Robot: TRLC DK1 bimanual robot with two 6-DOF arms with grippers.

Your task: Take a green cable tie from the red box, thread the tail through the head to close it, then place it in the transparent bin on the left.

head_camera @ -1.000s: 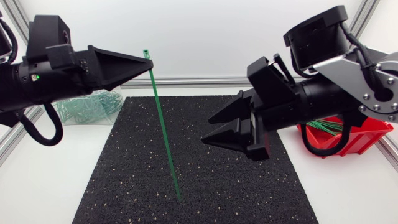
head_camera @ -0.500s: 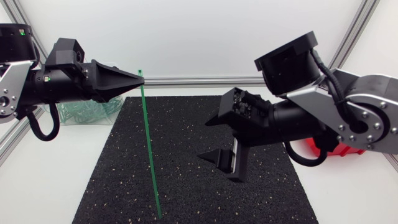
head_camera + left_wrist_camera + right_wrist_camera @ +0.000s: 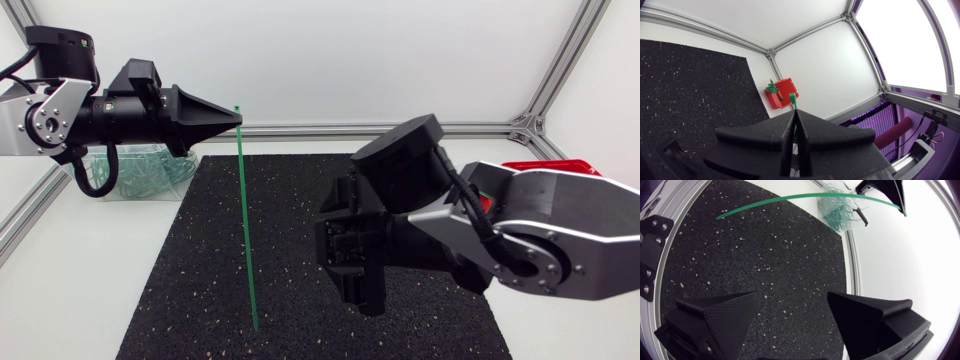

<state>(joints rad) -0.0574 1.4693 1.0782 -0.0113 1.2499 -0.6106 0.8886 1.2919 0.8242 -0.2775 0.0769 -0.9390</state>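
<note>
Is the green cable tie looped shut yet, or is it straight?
Straight, not looped. The cable tie hangs from the left gripper, shut on its top end; its lower end is loose over the mat, threaded through nothing.

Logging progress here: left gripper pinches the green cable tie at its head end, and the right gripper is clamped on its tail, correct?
No. The right gripper is open, clear of the green cable tie, as the right wrist view shows. The left gripper does pinch its head end.

No text, label, number or sign is legible.
</note>
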